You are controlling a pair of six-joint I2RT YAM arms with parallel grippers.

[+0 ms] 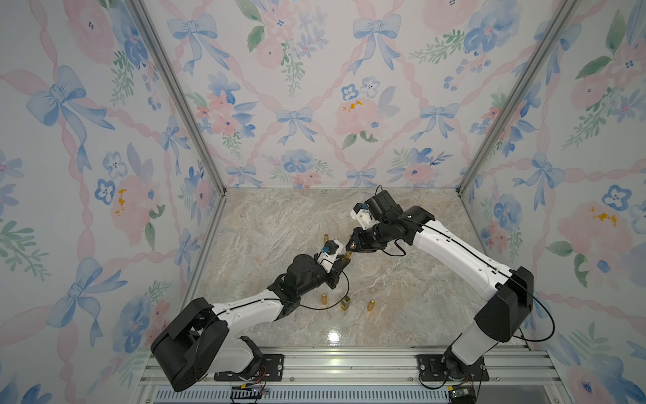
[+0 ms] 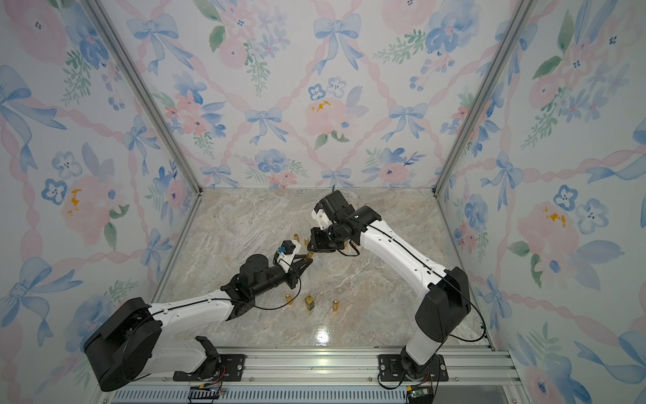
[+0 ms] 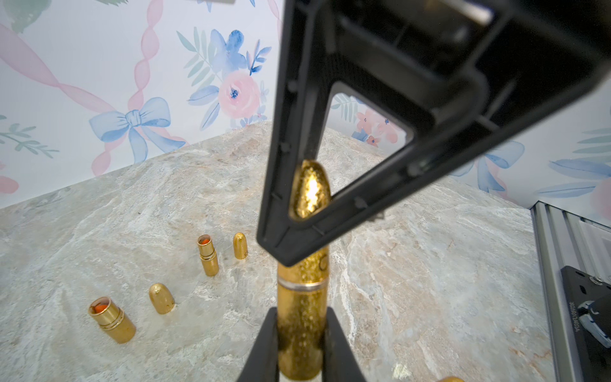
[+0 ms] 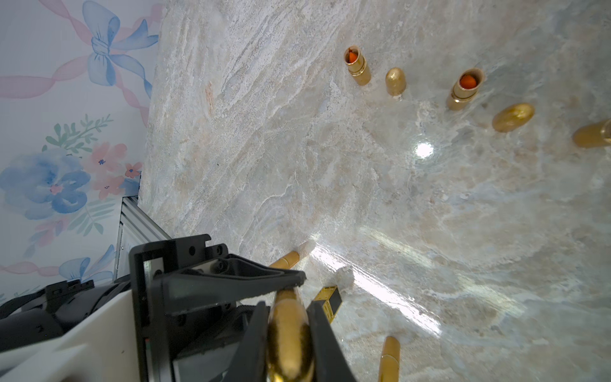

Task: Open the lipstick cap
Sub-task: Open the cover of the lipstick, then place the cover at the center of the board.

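**Student:** Where is the lipstick?

**Instructor:** It is held clear of the tabletop, between the two arms. The left gripper has its jaws closed on the glittered base. The right gripper has its jaws closed on the domed cap. A silver band marks the join, and no gap shows there.

**Student:** How should the lipstick handle?

**Instructor:** It is probably light and rigid. The glitter coat may add some friction, but the round barrel and tapering dome invite slipping. The surest hold on the cap is its straight wall just above the band, not the dome. A pull along the axis seems best, as a sideways load could jam the cap.

**Student:** What else is on the tabletop?

**Instructor:** Two open lipstick tubes with orange sticks stand there, each near a loose cap. A square gold-and-black case is nearer the arm bases.

**Student:** What can't be made out?

**Instructor:** A right jaw covers part of the cap wall. In both top views the lipstick is too small to judge the join.
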